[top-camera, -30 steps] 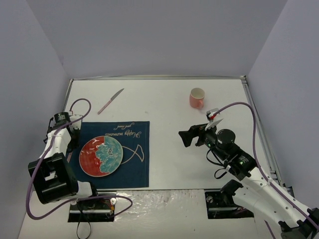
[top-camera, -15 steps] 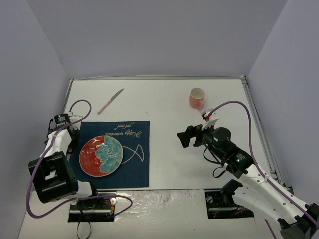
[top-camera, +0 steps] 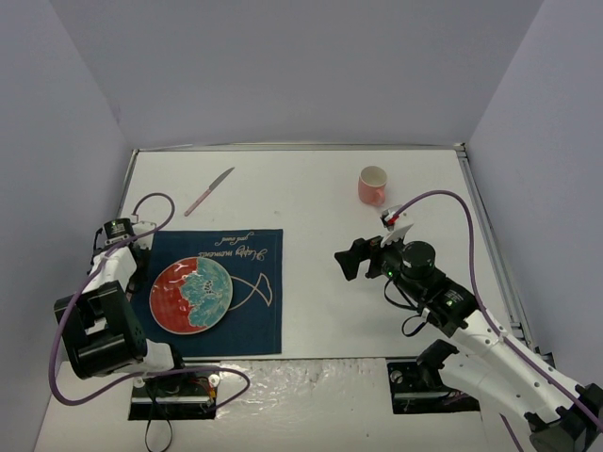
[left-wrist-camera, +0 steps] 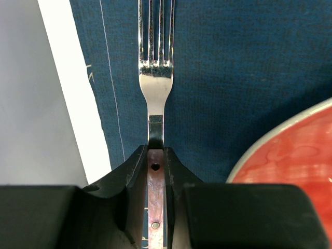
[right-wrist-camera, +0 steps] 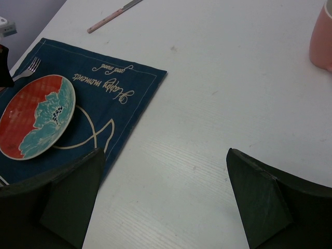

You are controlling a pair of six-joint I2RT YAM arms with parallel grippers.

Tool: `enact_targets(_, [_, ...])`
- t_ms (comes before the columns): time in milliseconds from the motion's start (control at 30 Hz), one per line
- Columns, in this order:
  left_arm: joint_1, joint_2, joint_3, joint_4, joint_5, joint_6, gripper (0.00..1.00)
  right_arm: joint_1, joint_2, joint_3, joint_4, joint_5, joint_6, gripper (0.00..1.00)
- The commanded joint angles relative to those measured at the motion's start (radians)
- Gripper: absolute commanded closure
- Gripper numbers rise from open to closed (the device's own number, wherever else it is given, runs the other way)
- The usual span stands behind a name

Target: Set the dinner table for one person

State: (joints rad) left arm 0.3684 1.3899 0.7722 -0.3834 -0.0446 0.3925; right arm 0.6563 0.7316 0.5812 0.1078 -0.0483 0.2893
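Note:
The white dinner table (top-camera: 320, 207) carries a navy placemat (top-camera: 254, 282) with a red and teal plate (top-camera: 191, 295) on it. My left gripper (left-wrist-camera: 155, 150) is shut on the pinkish handle of a fork (left-wrist-camera: 155, 83). The fork's tines lie over the mat's left strip, beside the plate (left-wrist-camera: 295, 150). In the top view the left gripper (top-camera: 139, 259) sits at the mat's left edge. My right gripper (top-camera: 347, 262) is open and empty, above bare table to the right of the mat; its wrist view (right-wrist-camera: 166, 171) shows the mat (right-wrist-camera: 124, 88), the plate (right-wrist-camera: 35, 115) and the fork (right-wrist-camera: 32, 66).
A pink-handled knife (top-camera: 209, 191) lies on the table behind the mat, to the left. A pink mug (top-camera: 373, 185) stands at the back right, also in the right wrist view (right-wrist-camera: 322, 36). Grey walls close in the table on three sides.
My right gripper has dropped a little and shifted slightly left, then held still. My left wrist has edged a little toward the near side along the mat's left edge, still holding the fork.

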Motion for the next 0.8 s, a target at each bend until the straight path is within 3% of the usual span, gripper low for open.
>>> enact_targets(0, [0.016, 0.011, 0.019, 0.068, -0.005, 0.030, 0.98, 0.006, 0.010, 0.019, 0.058, 0.004, -0.010, 0.00])
enact_targets(467, [0.030, 0.040, 0.031, 0.074, 0.000, 0.048, 0.96, 0.006, 0.005, 0.012, 0.059, 0.005, -0.010, 0.00])
enact_targets(767, [0.030, 0.035, 0.011, 0.085, 0.015, 0.038, 0.89, 0.007, 0.005, 0.012, 0.057, 0.001, -0.009, 0.00])
